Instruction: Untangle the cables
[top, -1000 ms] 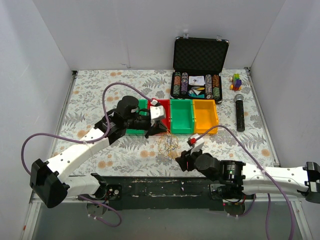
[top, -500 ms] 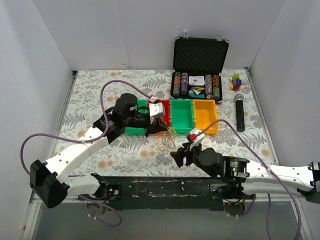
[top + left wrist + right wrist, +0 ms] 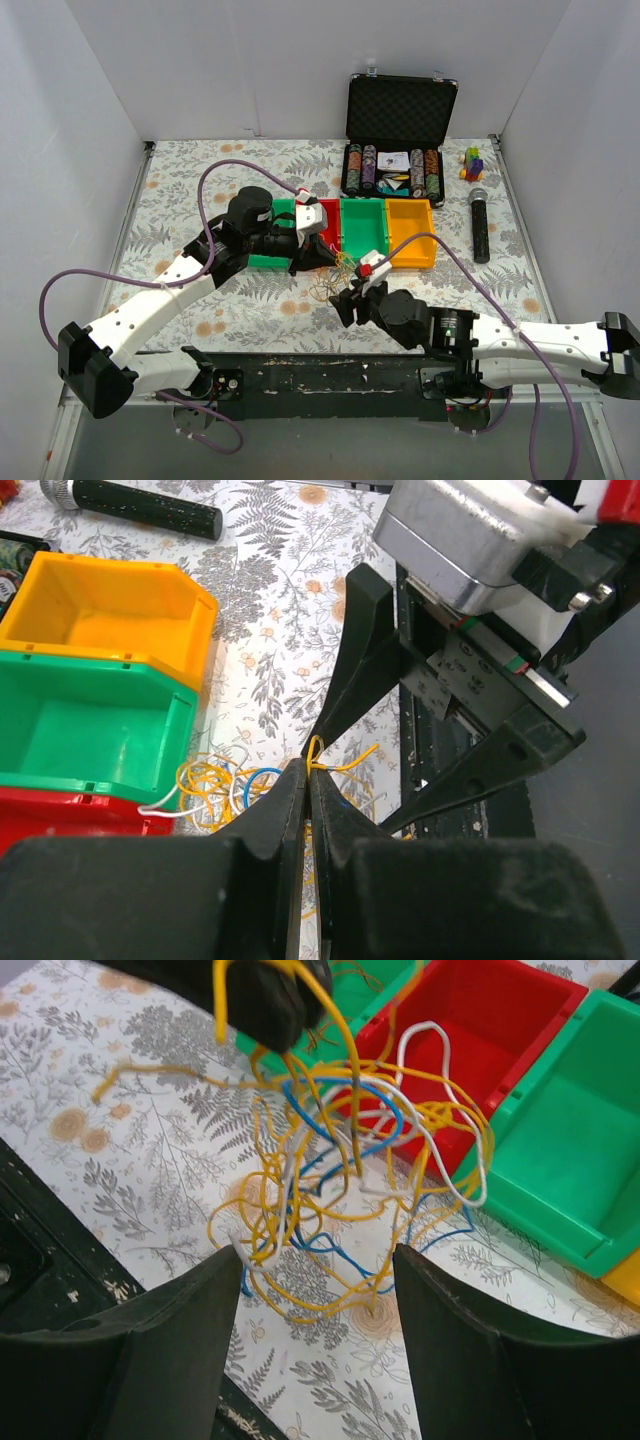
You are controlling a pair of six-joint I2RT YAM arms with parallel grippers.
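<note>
The cables are a small tangle of thin yellow, blue and white wires hanging above the floral cloth, just in front of the red bin. My left gripper is shut on one yellow strand and holds the tangle lifted; its tips pinch the wire. In the right wrist view the tangle hangs from the left gripper. My right gripper is open, its fingers either side of the tangle's lower loops, touching none that I can see. It sits just in front of the tangle in the top view.
A row of bins stands behind the tangle: green, red, green and orange. An open black case of poker chips, a microphone and a small toy lie at the back right.
My right gripper has moved left and forward up to the tangle. My left gripper has shifted slightly up, and the wires have risen with it.
</note>
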